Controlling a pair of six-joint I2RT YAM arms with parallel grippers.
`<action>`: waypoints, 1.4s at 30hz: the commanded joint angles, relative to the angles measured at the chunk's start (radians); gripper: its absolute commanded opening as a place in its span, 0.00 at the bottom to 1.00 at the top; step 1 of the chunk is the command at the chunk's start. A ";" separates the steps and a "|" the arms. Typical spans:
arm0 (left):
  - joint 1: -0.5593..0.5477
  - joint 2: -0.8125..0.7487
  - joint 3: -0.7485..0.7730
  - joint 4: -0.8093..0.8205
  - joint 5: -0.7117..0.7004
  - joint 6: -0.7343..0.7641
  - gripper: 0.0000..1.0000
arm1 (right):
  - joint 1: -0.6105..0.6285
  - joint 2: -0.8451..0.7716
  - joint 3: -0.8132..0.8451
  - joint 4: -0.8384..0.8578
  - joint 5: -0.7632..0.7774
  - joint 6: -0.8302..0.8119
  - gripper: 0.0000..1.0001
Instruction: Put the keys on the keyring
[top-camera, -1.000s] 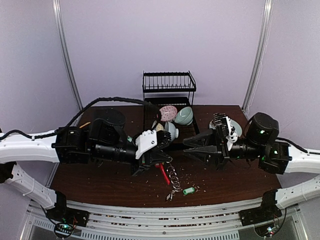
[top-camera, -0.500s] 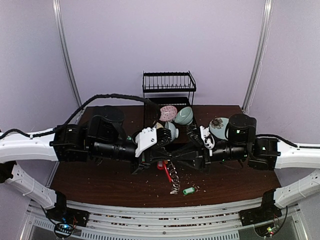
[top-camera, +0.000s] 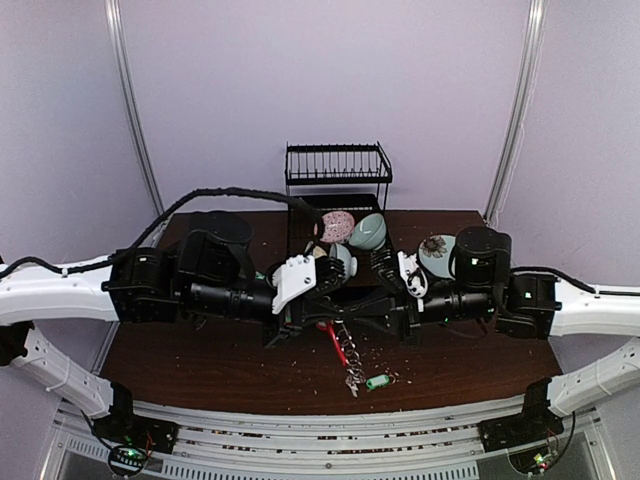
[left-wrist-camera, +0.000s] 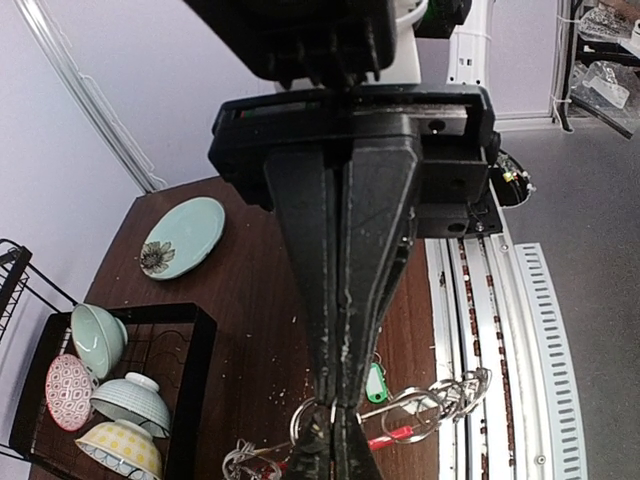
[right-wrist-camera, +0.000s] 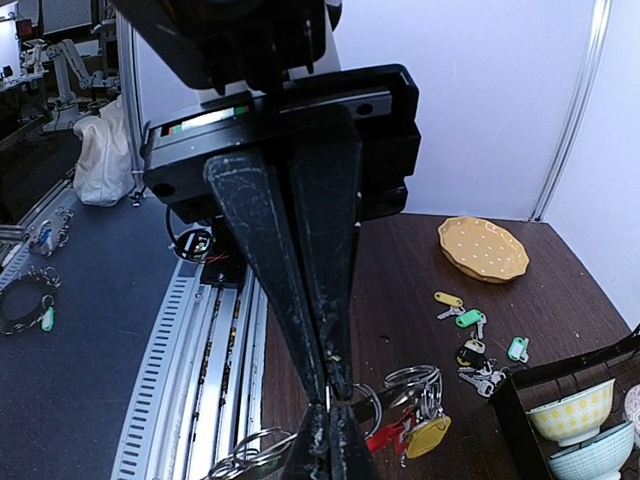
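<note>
Keyring (top-camera: 333, 346) in left gripper (left-wrist-camera: 330, 420) (right gripper (right-wrist-camera: 327, 395) closed)

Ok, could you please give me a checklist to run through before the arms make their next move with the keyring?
1. Left gripper shut on the keyring: ok.
2. Right gripper shut at the same spot; what it pinches: cannot tell.
3. Any of the split rings opened for a key: cannot tell.
4. Green-tagged key on the ring: not ok, it lies on the table.
5. Other loose keys on the ring: not ok, they lie near the yellow dish.
</note>
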 joint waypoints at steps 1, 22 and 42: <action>-0.006 -0.025 0.014 0.073 0.040 -0.008 0.19 | -0.031 -0.031 -0.007 0.090 -0.034 0.059 0.00; -0.038 -0.084 -0.176 0.515 0.053 0.085 0.33 | -0.071 0.020 -0.221 0.877 -0.293 0.570 0.00; -0.057 -0.094 -0.185 0.468 0.048 0.116 0.20 | -0.070 0.008 -0.231 0.913 -0.265 0.598 0.00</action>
